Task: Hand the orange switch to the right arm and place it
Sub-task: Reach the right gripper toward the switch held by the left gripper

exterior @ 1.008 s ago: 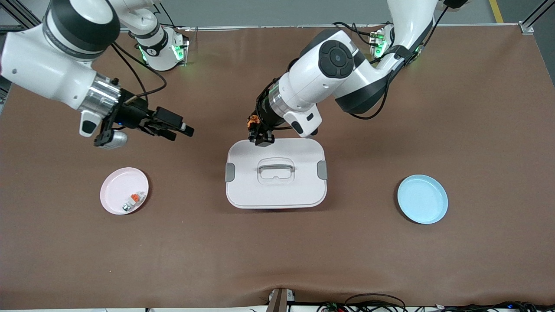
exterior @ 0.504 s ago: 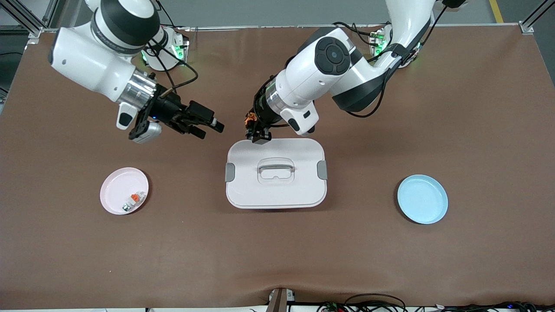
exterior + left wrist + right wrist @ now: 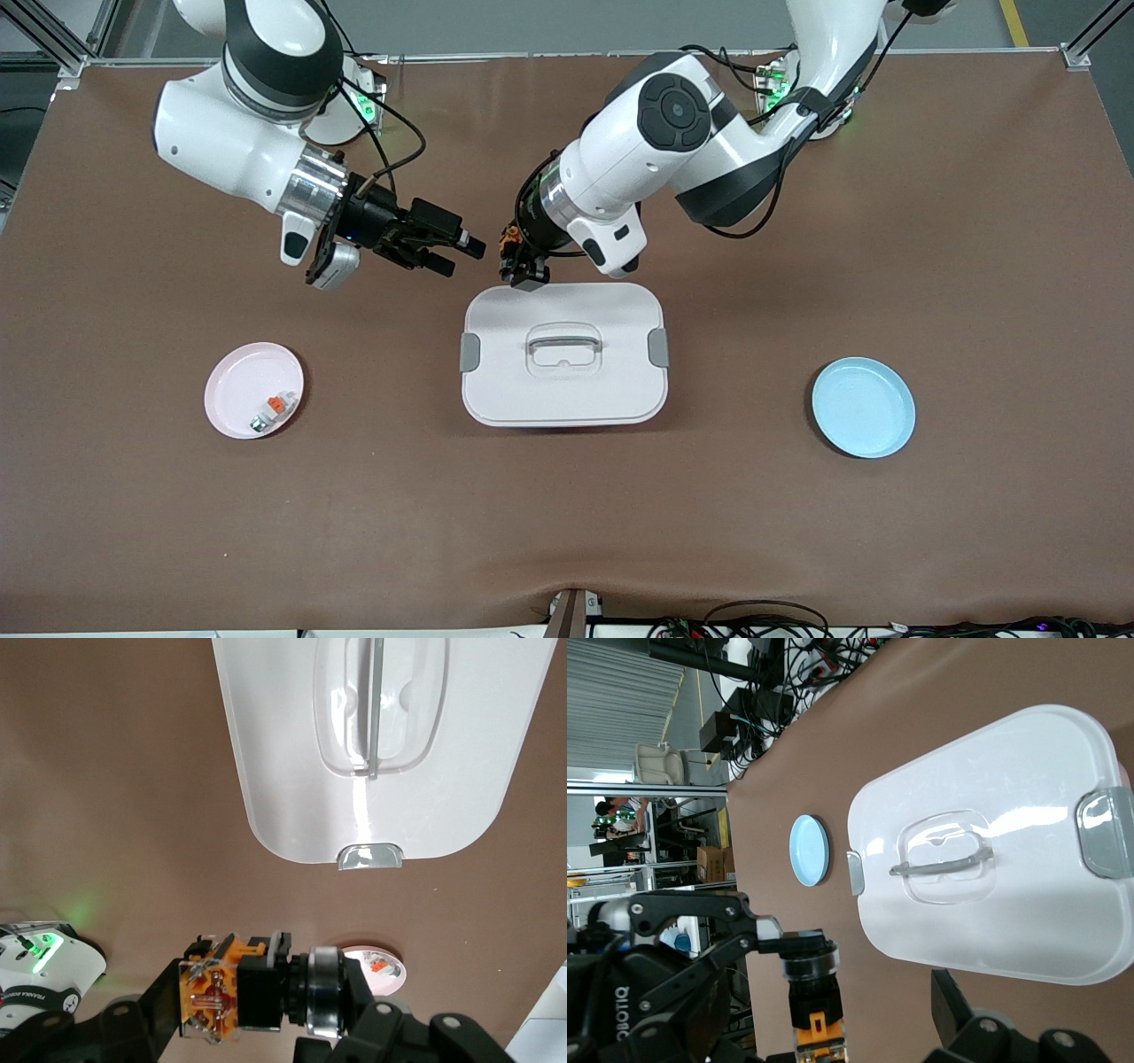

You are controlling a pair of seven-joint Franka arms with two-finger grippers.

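Orange switch (image 3: 511,241) sits clamped in the left claw (image 3: 521,266), up over the desk (image 3: 974,221) just beside the white box's (image 3: 563,354) edge; the right claw (image 3: 452,252) hangs close by, its fingers spread wide, holding nothing

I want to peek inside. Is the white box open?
Shut. The white box has its lid on, with grey clips at both ends.

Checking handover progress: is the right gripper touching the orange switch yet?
Apart. The front view shows brown table between the open right gripper and the orange switch, which the left gripper holds.
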